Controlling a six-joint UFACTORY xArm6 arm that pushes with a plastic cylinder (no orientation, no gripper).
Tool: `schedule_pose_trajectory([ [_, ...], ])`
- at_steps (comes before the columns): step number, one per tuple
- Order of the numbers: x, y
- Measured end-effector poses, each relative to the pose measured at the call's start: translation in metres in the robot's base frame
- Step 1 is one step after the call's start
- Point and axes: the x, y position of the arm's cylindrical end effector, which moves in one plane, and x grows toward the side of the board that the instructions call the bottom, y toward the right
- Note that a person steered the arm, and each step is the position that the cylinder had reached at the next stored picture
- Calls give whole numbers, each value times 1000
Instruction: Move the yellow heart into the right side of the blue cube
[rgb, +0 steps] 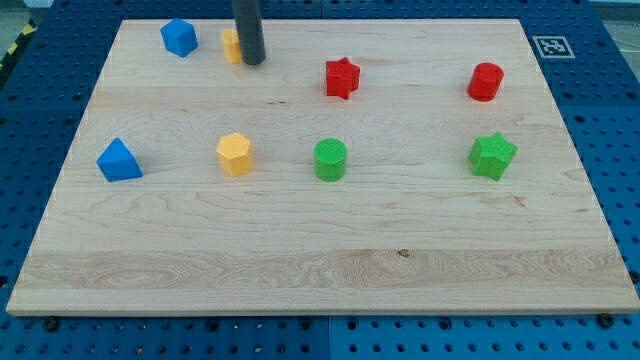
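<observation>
Rod end, my tip (252, 62), is set against the right side of a yellow plastic heart (231, 45), partly hiding it. The heart is seen just right of the blue plastic cube (179, 37) near the wooden board's (320, 260) top-left. No jaws are carried; nothing is gripped.

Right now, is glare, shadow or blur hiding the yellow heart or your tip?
Camera view: light is even, with no glare and soft shadows; focus is sharp. The rod itself covers the right part of the yellow heart, my tip at its right edge, blue cube left.
</observation>
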Motion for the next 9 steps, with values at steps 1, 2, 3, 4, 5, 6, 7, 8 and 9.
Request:
schedule_pose_trajectory([
  [1, -11, -34],
  [2, -16, -41],
  [3, -16, -15],
  [4, -26, 13],
  [5, -47, 7],
  [6, -60, -17],
  [7, -61, -53],
  [8, -61, -68],
  [9, -80, -48],
])
